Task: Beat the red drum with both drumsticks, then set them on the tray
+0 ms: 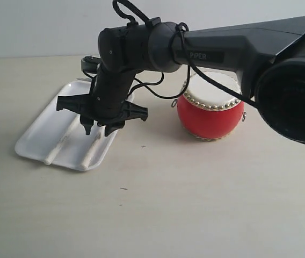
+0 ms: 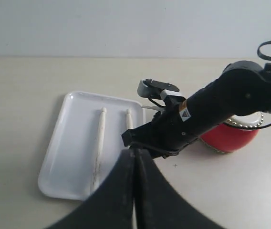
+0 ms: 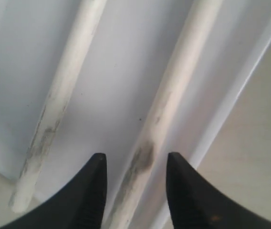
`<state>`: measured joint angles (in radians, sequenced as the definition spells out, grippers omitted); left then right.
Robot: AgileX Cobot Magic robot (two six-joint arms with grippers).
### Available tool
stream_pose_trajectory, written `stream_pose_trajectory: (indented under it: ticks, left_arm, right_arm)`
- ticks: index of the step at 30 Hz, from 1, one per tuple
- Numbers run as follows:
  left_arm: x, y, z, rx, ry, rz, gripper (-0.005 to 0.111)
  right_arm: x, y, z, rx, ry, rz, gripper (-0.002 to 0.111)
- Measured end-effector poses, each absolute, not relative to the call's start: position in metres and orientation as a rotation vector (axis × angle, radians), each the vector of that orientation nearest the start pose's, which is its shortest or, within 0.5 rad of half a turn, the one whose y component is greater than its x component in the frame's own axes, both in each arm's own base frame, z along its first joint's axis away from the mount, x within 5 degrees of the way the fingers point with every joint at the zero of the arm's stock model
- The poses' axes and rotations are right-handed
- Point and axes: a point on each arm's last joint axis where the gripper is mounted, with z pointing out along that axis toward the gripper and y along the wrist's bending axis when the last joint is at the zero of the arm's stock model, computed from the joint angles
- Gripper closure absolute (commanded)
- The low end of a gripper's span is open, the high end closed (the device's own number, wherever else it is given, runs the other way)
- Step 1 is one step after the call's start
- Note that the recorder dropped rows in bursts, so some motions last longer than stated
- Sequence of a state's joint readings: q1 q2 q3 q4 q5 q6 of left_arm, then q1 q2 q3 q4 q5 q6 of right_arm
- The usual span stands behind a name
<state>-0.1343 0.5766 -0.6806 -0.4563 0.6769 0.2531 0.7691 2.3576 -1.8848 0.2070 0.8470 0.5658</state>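
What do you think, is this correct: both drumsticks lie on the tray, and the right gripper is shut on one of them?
Not quite. Both drumsticks lie on the tray, but the right gripper is open, astride one of them; the right wrist view shows it.

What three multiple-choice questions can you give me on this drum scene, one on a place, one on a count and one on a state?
1. In the exterior view, on which side of the drum is the tray?
A left
B right
C directly in front

2. How many drumsticks lie on the tray?
A one
B two
C none

3. What state is the right gripper in?
A open over a drumstick
B shut on a drumstick
C shut on nothing

Answers:
1 A: the tray sits left of the drum in the exterior view.
2 B: the left wrist view shows two sticks side by side inside the rim.
3 A: its fingertips stand apart on either side of one stick.
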Motion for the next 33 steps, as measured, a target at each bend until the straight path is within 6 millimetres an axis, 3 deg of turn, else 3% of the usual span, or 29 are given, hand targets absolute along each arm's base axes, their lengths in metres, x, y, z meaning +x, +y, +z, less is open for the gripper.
stream_pose_trajectory:
  ticks: [13,19,33]
  left_arm:
    - [0.094,-0.039,0.342,0.194,2.004,-0.455,0.107]
    - [0.093,-0.039,0.341,0.196,2.012,-0.457,0.107]
    - [0.093,-0.039,0.341,0.194,2.014,-0.465,0.107]
  right_arm:
    - [0.354,0.358,0.138,-0.079,2.884,0.537,0.068]
    - [0.353,0.358,0.122,-0.051,2.920,0.515,0.068]
    - [0.359,0.365,0.108,0.051,2.869,0.611,0.068]
